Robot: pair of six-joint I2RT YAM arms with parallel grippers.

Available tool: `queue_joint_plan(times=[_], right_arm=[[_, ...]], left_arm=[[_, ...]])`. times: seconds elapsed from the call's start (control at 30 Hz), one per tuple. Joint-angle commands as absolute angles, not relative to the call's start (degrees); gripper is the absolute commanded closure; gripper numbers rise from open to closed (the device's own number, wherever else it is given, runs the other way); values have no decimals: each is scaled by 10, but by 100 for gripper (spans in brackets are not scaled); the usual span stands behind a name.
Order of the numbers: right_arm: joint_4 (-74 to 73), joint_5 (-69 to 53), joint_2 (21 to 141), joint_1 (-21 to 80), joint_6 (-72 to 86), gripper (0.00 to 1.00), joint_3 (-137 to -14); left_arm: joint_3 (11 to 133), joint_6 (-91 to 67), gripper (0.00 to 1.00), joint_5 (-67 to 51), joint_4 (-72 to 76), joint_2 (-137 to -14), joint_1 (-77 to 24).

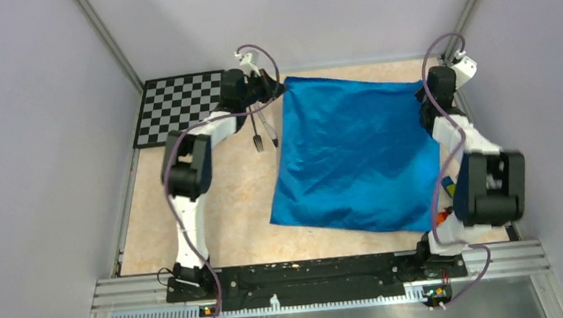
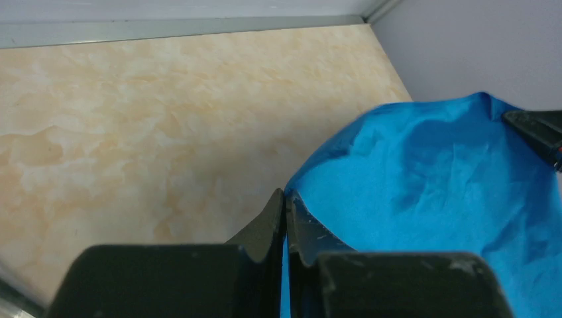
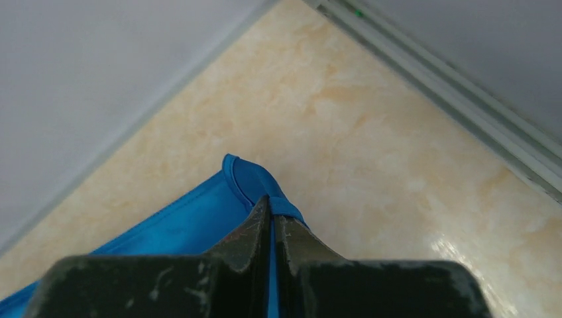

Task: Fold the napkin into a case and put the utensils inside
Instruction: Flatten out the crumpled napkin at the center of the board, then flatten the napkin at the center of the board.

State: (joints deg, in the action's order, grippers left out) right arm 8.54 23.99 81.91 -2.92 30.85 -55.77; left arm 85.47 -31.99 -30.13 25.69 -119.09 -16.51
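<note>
Between the two grippers the blue napkin (image 1: pixel 355 152) stretches, one far corner pinched tight in the left gripper (image 2: pixel 285 199) and one in the right gripper (image 3: pixel 270 209), with the fork (image 1: pixel 257 139) and knife (image 1: pixel 269 129) just beside the left.

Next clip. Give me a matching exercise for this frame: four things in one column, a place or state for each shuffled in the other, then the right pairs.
Things
1. bright blue cloth napkin
2. thin dark metal fork
3. black-and-white checkerboard panel
4. left gripper

Place or state
A. flat in the far left corner
B. shut on a far corner of the cloth
C. spread open, from the middle towards the right
D. lying just left of the cloth

Pairs: 1-C, 2-D, 3-A, 4-B
</note>
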Motion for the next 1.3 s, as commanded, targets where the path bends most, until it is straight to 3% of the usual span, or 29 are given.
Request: queue_joint_plan(times=[0.0, 0.07, 0.13, 0.2, 0.27, 0.33, 0.53, 0.8, 0.9, 1.1, 1.27], right_arm=[[99, 81, 1030, -81, 254, 94, -746], [-23, 63, 1124, -82, 229, 64, -879], [-113, 43, 1178, -81, 218, 42, -968], [-212, 43, 1207, -76, 209, 35, -1051], [-307, 61, 1221, -60, 190, 34, -1115], [-340, 91, 1188, -32, 179, 33, -1079], [-162, -50, 1018, 33, 241, 27, -782], [-108, -140, 978, 139, 241, 27, -655], [-83, -155, 980, 141, 256, 29, -624], [-89, -183, 994, 141, 256, 42, -623], [-109, -137, 993, 140, 251, 43, -627]], left_arm=[[1086, -326, 82, -285, 215, -1356, -170], [1181, -293, 69, -266, 121, -1408, -172], [1236, -254, 46, -231, 33, -1423, -174], [1240, -218, 37, -201, -33, -1402, -174], [1220, -192, 33, -183, -81, -1360, -174], [1146, -186, 28, -186, -100, -1296, -176], [873, -215, 22, -261, -77, -1099, -214], [653, -239, 15, -305, -25, -986, -298], [632, -232, 18, -306, -8, -997, -315], [656, -247, 33, -298, 20, -1061, -325], [705, -249, 44, -275, -30, -1129, -332]])
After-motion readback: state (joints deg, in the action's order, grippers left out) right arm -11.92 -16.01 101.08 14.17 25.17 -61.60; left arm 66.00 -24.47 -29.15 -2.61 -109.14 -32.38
